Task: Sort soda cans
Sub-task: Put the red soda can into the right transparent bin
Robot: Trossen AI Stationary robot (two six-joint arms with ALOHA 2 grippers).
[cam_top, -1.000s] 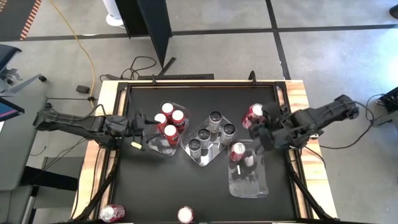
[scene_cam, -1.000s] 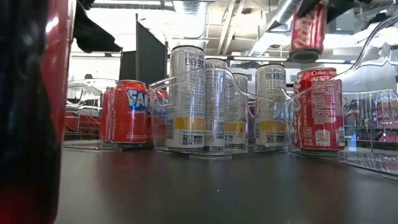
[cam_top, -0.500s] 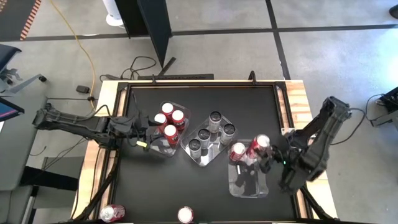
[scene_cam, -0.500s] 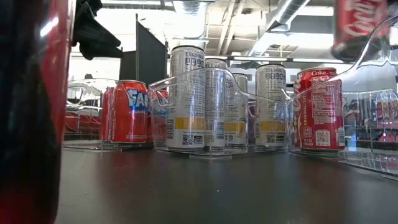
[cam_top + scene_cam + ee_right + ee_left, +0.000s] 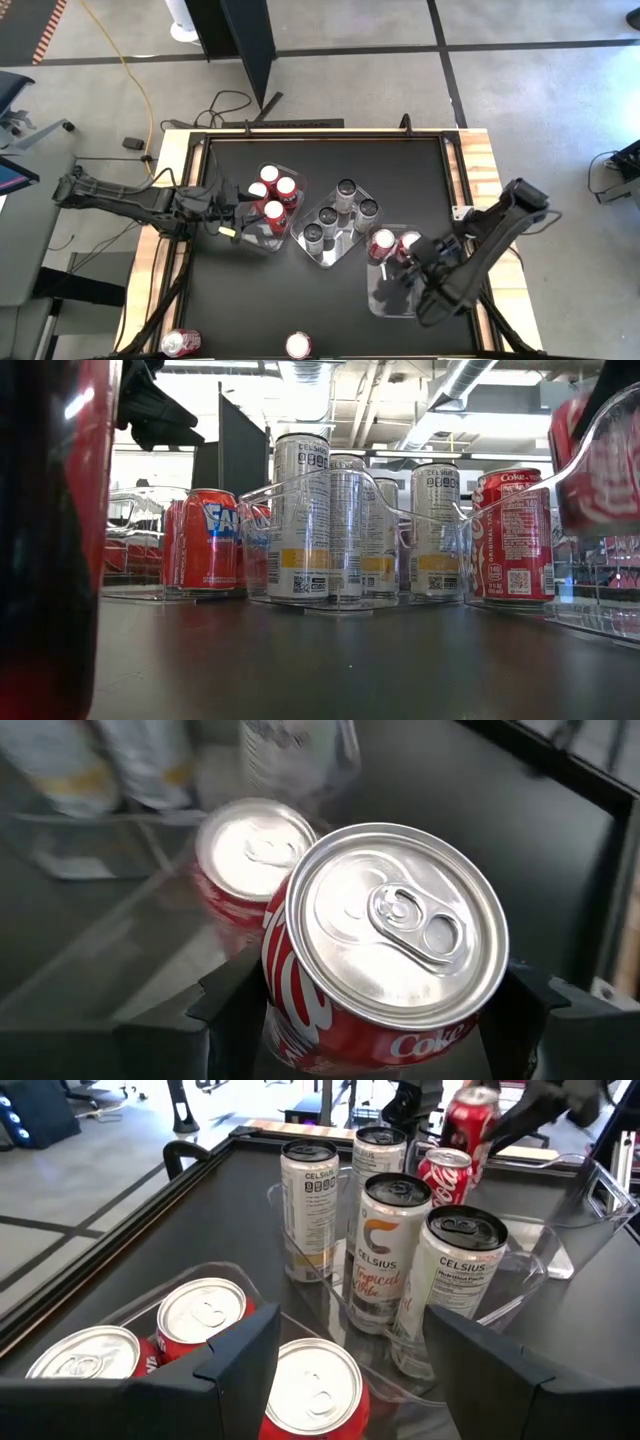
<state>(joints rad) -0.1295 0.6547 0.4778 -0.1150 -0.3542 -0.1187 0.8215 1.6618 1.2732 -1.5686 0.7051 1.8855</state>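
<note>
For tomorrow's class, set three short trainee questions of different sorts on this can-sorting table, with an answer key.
1. True or false: the right end effector is shut on a red Coke can.
2. How many Celsius cans stand in the middle tray?
A. two B. four C. six
3. Fill in: the left end effector hangs open over the tray of ___ cans.

Key
1. True; it holds the can over the right-hand tray, beside a Coke can already there.
2. B
3. red
</note>
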